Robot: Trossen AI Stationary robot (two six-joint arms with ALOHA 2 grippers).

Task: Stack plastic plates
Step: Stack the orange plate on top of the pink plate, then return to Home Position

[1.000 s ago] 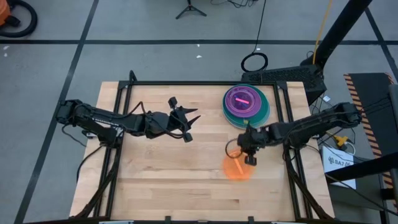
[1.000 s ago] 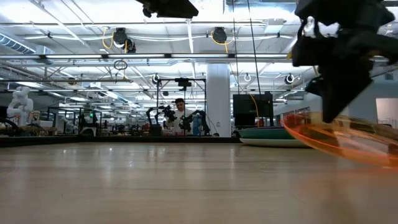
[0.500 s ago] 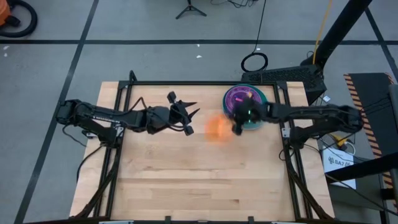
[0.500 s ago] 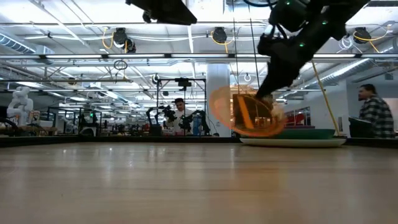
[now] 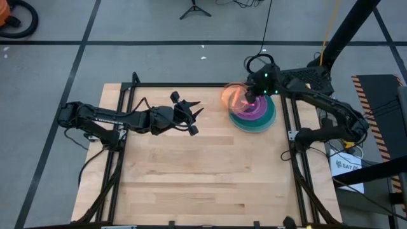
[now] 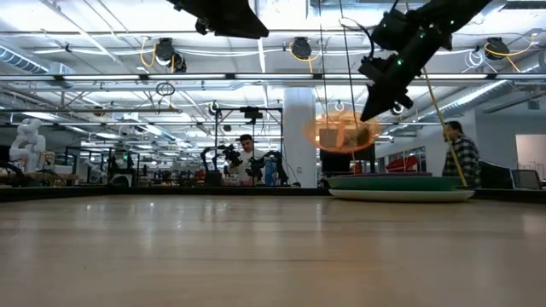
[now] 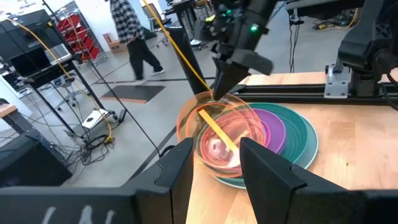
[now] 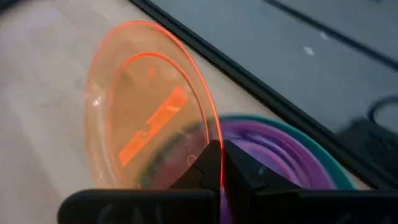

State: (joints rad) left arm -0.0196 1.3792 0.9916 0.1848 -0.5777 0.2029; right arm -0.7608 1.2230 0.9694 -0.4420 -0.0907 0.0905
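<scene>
My right gripper (image 5: pixel 249 94) is shut on a clear orange plate (image 5: pixel 234 97), held in the air over the left part of the plate stack (image 5: pixel 254 114) at the table's far right. The stack rests on the wood, with a whitish plate at the bottom, a dark green one on it and purple ones (image 8: pixel 273 155) above. The low view shows the orange plate (image 6: pixel 343 135) well above the stack (image 6: pixel 401 186). My left gripper (image 5: pixel 194 117) hovers open over the table's far middle, left of the stack, touching nothing; its fingers frame the stack in the left wrist view (image 7: pixel 214 168). My right gripper pinches the orange plate's rim (image 8: pixel 215 135) between its two fingers (image 8: pixel 208 163), on the edge nearest the arm. The fingers slant down from the table's far right side. The plate is lifted clear and tilted steeply, its hollow face turned sideways, above the stack.
Black frame rails (image 5: pixel 289 108) run along the table's far and right edges close to the stack. Bare wood (image 5: pixel 203 172) fills the middle and near part of the table. A person (image 6: pixel 461 153) walks in the room beyond.
My right gripper has carried the orange plate from the table's near right part toward the far edge and upward, ending above the stack. The plate has gone from low over the wood to lifted high and tilted. My left arm has stayed nearly still.
</scene>
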